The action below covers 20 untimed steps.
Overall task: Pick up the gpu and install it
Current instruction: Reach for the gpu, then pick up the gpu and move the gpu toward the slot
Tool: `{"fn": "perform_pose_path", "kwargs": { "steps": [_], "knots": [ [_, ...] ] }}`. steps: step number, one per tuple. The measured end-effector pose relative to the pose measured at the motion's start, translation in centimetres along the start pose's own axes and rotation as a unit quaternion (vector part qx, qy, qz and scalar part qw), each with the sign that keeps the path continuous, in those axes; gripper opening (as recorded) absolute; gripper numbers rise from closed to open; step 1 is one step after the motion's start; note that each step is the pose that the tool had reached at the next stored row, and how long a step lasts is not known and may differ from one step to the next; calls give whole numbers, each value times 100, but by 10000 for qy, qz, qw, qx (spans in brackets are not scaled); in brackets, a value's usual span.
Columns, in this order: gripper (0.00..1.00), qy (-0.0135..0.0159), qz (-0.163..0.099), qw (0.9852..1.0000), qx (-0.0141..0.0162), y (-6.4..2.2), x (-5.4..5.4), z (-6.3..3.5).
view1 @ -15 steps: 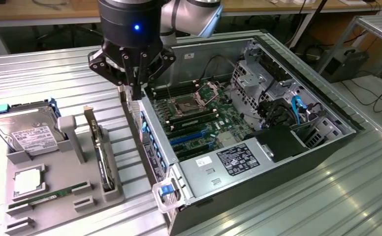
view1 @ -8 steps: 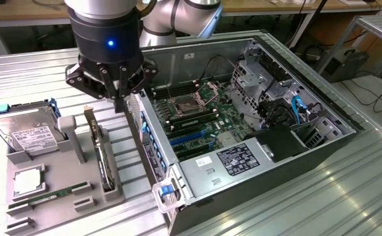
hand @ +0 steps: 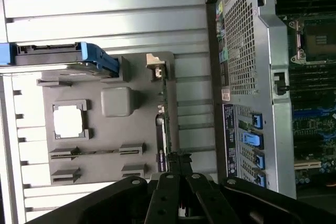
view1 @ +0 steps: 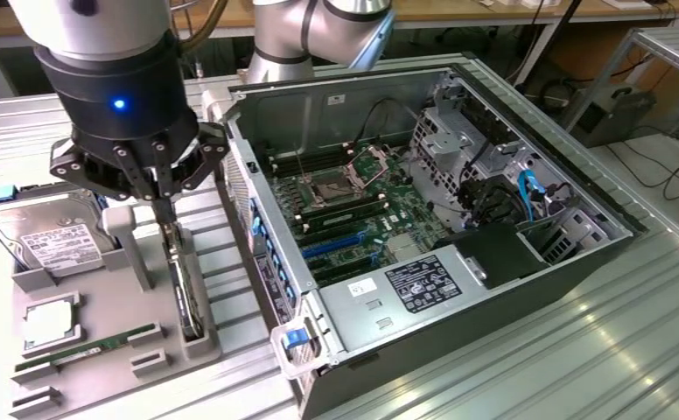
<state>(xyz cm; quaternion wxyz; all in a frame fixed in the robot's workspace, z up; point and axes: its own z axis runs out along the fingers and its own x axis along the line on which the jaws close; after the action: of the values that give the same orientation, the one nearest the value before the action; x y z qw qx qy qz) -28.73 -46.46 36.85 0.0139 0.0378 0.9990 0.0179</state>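
Note:
The gpu (view1: 183,293) stands on its edge in a slot of the grey holder tray (view1: 106,367), at the exterior view's left of the open computer case (view1: 514,289). In the wrist view the gpu (hand: 164,119) is a thin dark strip seen edge-on, with its silver bracket (hand: 156,64) at the far end. My gripper (view1: 167,220) has come down over the card's upper end, with its fingers drawn close together just above the card's edge. In the wrist view the gripper (hand: 177,160) is over the near end of the strip. The card still sits in its slot.
On the tray are a silver hard drive (view1: 53,241), a CPU (view1: 50,319) and a green RAM stick (view1: 88,347). The case lies open with its motherboard (view1: 352,206) and blue slots (view1: 333,248) exposed. Its metal wall (hand: 247,66) stands close beside the tray.

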Motion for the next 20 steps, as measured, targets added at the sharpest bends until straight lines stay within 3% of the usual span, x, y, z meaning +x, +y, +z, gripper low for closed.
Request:
{"fn": "perform_pose_path", "kwargs": {
  "steps": [1,15,20],
  "knots": [
    [13,-1,0,10000,12,-4,44,12],
    [13,-1,0,10000,14,-4,44,12],
    [32,-1,0,10000,14,-4,44,12]
  ]
}}
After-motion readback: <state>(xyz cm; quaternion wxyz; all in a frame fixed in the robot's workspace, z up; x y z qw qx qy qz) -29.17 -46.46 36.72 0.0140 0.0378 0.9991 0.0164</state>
